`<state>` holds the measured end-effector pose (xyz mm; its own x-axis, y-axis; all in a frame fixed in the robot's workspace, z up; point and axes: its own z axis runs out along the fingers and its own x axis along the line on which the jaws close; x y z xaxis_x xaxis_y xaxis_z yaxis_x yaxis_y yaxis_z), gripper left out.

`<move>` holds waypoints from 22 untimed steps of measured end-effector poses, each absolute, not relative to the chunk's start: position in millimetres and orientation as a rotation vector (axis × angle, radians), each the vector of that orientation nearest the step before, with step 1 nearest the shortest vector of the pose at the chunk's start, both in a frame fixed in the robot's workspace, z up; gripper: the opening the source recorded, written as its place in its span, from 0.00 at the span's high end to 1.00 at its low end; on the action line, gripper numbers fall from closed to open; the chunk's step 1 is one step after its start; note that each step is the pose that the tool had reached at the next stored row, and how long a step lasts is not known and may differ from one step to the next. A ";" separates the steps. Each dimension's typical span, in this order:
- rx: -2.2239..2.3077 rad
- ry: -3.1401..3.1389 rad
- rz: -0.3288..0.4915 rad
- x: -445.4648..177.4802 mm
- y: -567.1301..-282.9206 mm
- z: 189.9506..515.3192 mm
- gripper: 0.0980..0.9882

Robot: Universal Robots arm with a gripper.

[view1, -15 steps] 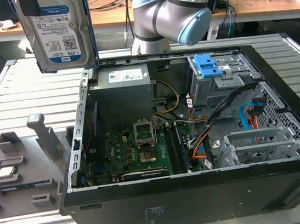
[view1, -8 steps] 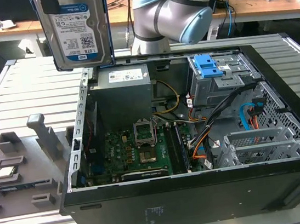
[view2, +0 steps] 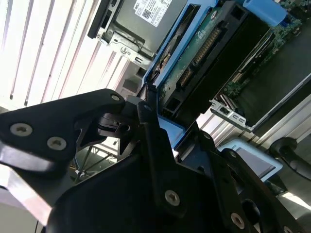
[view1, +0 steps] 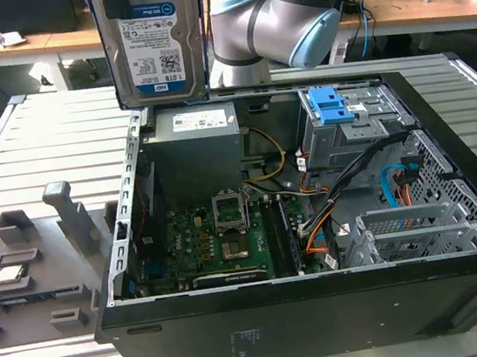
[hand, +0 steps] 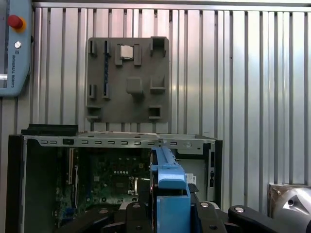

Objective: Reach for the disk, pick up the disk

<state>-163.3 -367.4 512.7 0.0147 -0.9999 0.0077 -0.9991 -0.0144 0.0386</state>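
while the disk [view1: 155, 44] is hanging upright in mid-air over the open computer case [view1: 327, 316] in the exterior view, its label is facing the camera and the arm [view1: 287, 13] is sitting just behind it. a grey parts tray [view1: 38, 258] is lying on the slatted table [view1: 49, 142] beside the case, at the exterior view's left. in the second wrist view the gripper [view2: 167, 128] is clamping onto the disk's blue frame, with the black fingers [view2: 148, 114] pressing on its edge. the disk's green circuit side and connector are showing, and the power supply [view2: 146, 19] is lying beyond it. in the first wrist view the gripper is holding the blue-framed disk [hand: 167, 187] edge-on over the case [hand: 116, 141]. the tray [hand: 129, 77], with a small square chip [hand: 127, 51] in it, is lying further off on the table.
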 end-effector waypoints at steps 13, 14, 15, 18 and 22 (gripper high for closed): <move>2.214 -2.182 -0.034 -120.1 -366.3 512.7 0.70; 2.214 -2.182 -0.034 -117.4 -366.2 512.7 0.70; 2.214 -2.181 -0.034 -113.2 -366.1 512.7 0.70; 2.215 -2.181 -0.034 -97.8 -365.7 512.7 0.70; 2.215 -2.181 -0.034 -78.4 -365.2 512.7 0.70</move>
<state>-78.4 -365.2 512.7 0.0152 -0.9999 0.0076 -0.9991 -0.0149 0.0387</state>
